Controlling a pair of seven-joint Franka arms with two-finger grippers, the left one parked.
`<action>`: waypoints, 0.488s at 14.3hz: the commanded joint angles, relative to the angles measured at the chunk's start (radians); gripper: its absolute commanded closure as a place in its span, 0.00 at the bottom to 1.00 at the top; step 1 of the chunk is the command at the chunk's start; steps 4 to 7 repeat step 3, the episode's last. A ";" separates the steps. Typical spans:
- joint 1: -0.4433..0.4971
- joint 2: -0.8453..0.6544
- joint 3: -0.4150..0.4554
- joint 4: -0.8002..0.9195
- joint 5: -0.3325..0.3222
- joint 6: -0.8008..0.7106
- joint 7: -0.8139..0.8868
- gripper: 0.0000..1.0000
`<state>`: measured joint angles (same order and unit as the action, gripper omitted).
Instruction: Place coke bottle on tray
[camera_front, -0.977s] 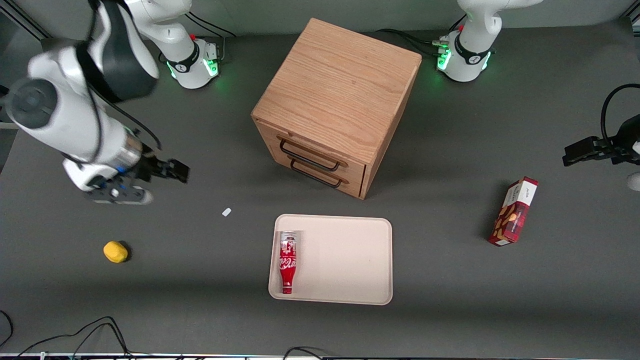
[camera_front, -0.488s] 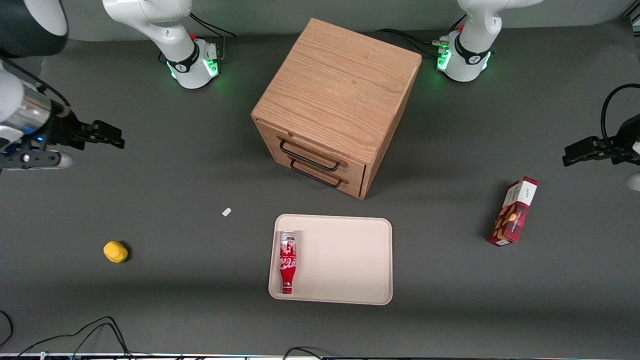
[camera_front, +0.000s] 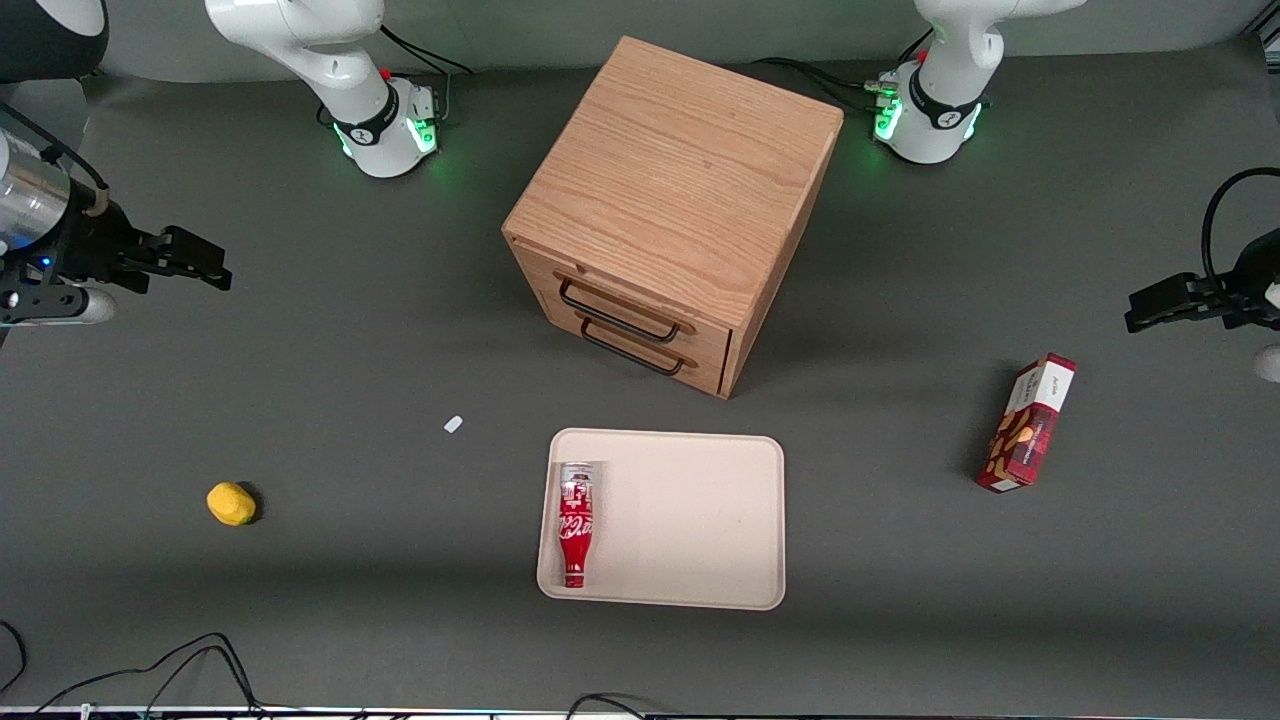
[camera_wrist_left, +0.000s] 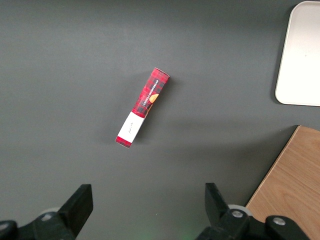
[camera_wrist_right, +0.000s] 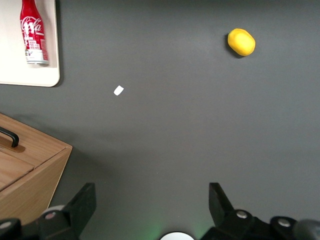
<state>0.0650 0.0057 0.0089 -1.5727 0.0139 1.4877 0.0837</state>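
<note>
The coke bottle (camera_front: 576, 523) lies flat in the cream tray (camera_front: 700, 520), along the tray's edge toward the working arm's end, its cap pointing toward the front camera. Both also show in the right wrist view: the bottle (camera_wrist_right: 32, 31) on the tray (camera_wrist_right: 30, 75). My right gripper (camera_front: 195, 265) is open and empty, high above the bare table, far from the tray toward the working arm's end. Its fingers (camera_wrist_right: 82, 202) stand wide apart with nothing between them.
A wooden two-drawer cabinet (camera_front: 670, 205) stands farther from the front camera than the tray. A yellow lemon-like object (camera_front: 231, 503) and a small white scrap (camera_front: 453, 424) lie toward the working arm's end. A red snack box (camera_front: 1028, 423) lies toward the parked arm's end.
My right gripper has drawn back from near the tray toward the working arm's end and risen, empty. The bottle and tray have not moved.
</note>
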 joint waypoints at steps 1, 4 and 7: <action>0.088 0.013 -0.079 0.028 0.008 -0.026 0.025 0.00; 0.078 0.014 -0.083 0.028 0.009 -0.026 0.025 0.00; 0.078 0.014 -0.083 0.028 0.009 -0.026 0.025 0.00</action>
